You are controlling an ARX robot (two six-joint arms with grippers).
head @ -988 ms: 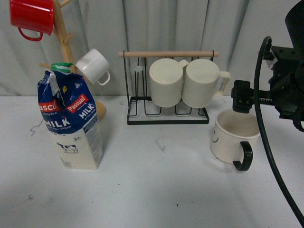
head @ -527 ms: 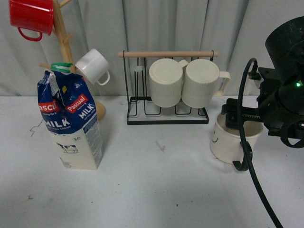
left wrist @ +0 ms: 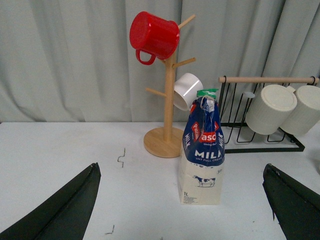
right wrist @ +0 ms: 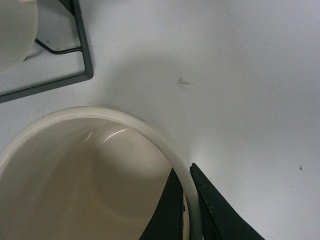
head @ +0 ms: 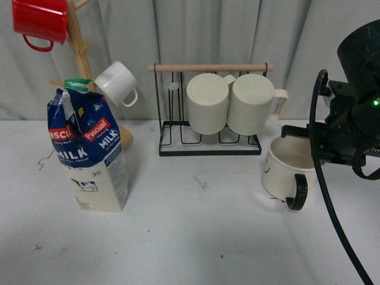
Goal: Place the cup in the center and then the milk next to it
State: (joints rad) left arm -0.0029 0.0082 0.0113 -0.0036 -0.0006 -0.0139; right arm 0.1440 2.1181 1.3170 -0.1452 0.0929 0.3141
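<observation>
The cup (head: 285,172) is a wide cream-white mug with a black handle and a small face on its side, at the right of the table. My right gripper (head: 317,151) is shut on its rim. In the right wrist view the fingers (right wrist: 210,210) pinch the cup's wall (right wrist: 165,145), one inside and one outside. The milk (head: 89,151), a tall blue and cream carton with a green cap, stands upright at the left. It also shows in the left wrist view (left wrist: 202,150). My left gripper (left wrist: 182,200) is open and empty, well short of the carton.
A black wire rack (head: 208,145) with two ribbed cream mugs (head: 208,104) stands behind the cup. A wooden mug tree (head: 77,35) behind the milk holds a red mug (head: 40,21) and a small white cup (head: 116,83).
My right gripper came down onto the cup's rim and shut on it. The cup has shifted slightly left and its handle has turned a little.
</observation>
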